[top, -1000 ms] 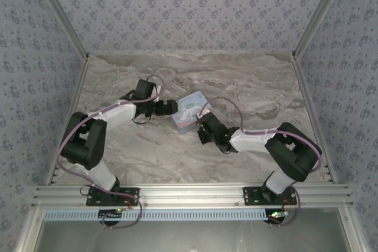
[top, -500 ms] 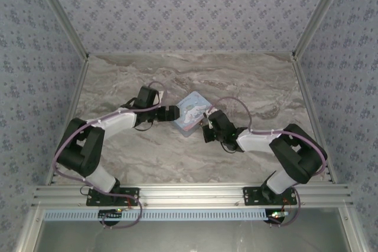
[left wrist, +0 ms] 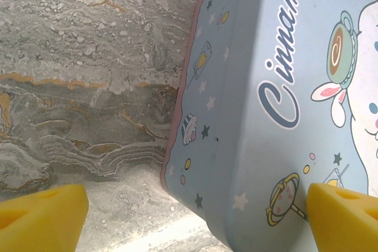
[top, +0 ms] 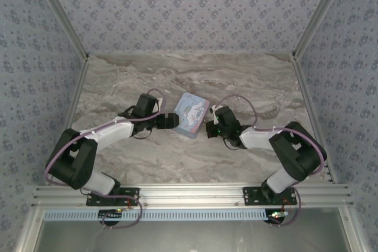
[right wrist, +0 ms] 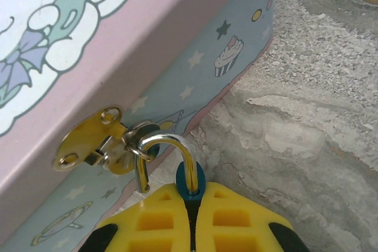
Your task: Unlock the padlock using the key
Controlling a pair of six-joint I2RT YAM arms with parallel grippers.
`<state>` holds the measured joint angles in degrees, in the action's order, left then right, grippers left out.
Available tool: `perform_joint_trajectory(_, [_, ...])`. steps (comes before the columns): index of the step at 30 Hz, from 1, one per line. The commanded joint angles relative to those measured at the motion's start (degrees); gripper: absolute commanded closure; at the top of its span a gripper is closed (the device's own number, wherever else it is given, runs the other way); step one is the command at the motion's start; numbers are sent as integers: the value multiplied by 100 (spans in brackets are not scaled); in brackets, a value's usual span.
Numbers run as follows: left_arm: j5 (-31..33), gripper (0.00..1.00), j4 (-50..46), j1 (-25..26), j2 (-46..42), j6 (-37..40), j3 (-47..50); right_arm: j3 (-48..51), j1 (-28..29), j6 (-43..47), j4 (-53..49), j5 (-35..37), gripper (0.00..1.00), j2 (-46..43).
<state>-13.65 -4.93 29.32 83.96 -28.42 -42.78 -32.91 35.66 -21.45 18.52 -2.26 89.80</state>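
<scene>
Clamping the padlock [right wrist: 189, 179] between its closed yellow fingers [right wrist: 153, 222], the right gripper [right wrist: 190, 216] sits at the tin's [right wrist: 195, 69] side wall, where the lock's shackle hangs through the brass hasp [right wrist: 88, 140]. The left gripper [left wrist: 192, 213], jaws spread wide, straddles the tin's far corner and grips nothing.

Light-blue tin [left wrist: 248, 163] lid: dark-blue cursive lettering "Cinnamo", rest cut off by frame edge.
</scene>
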Motion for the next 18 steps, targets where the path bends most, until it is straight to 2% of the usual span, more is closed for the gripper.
perform_joint_trajectory(1, [274, 6, -587, 26, 6, 35, 209, -50, -165, -167, 12, -73, 95, 179])
perform_joint_trajectory(7, [296, 6, -544, 29, 36, 23, 308, -104, -358, -385, 335, -425, 96, 272])
perform_joint_trajectory(18, [283, 6, -473, 29, 142, 30, 334, -355, -596, -526, 485, -656, 96, 371])
